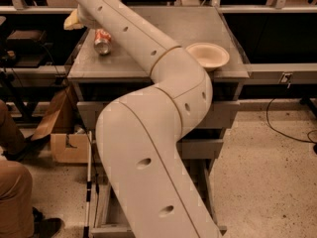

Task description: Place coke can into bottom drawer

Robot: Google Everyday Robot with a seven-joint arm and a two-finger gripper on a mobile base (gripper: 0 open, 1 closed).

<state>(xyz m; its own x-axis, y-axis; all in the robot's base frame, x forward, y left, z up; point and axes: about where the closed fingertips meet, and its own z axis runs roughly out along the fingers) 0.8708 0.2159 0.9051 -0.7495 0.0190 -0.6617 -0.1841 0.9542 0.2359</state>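
my claw (pixel 74 20) just up-left of the coke can (pixel 102 40), mostly hidden behind my arm, cannot tell how wide it is, holding nothing, can lying on the cabinet top (pixel 218 26), white bowl (pixel 208 55) well right of the can, bottom drawer (pixel 110 215) pulled open far below the can

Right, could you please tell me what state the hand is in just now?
Hand: up at the back left, just above the coke can on the cabinet top; open or closed cannot be told.
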